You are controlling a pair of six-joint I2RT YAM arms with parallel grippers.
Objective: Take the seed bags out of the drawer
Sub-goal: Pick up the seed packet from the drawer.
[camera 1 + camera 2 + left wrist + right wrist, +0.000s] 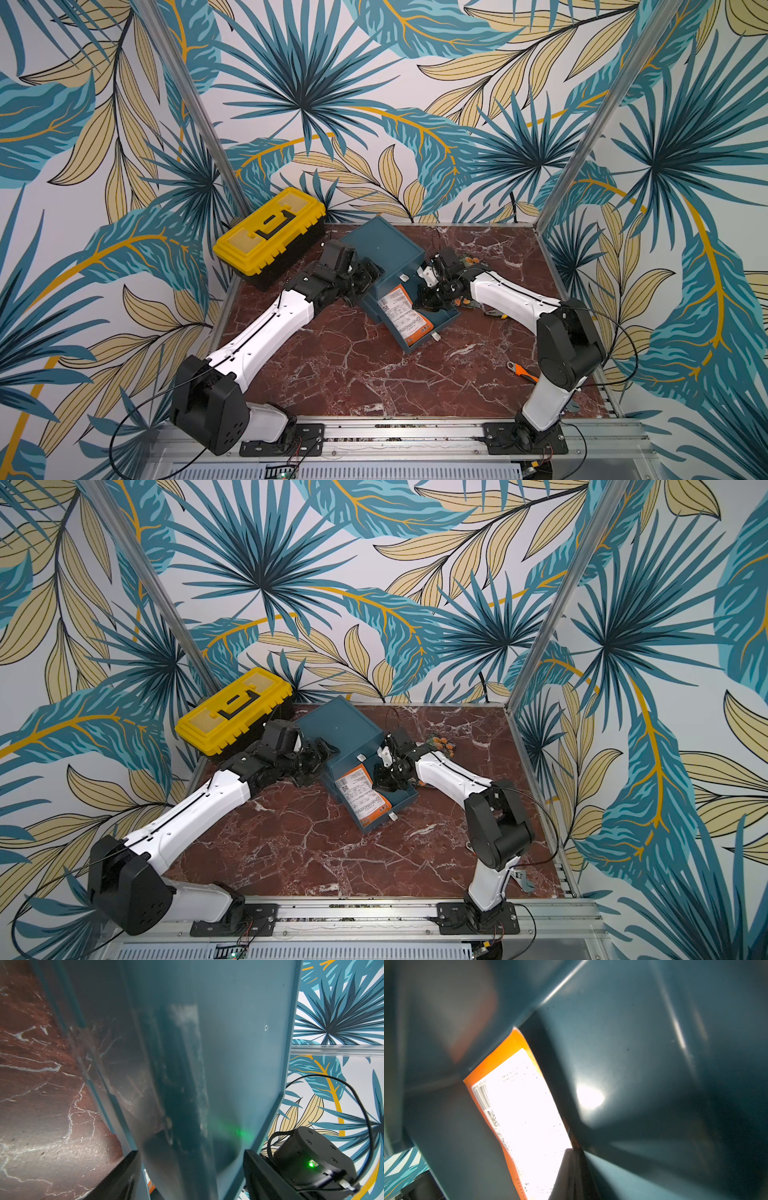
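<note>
While the seed bag (405,313) lies print side up in the pulled-out drawer (446,318), it should be lifted slowly and kept flat. The right claw (430,301) is shut at the bag's edge; a real pinch cannot be told. Farther back, the blue box (382,245) has the open left claw (368,276) beside it.
</note>
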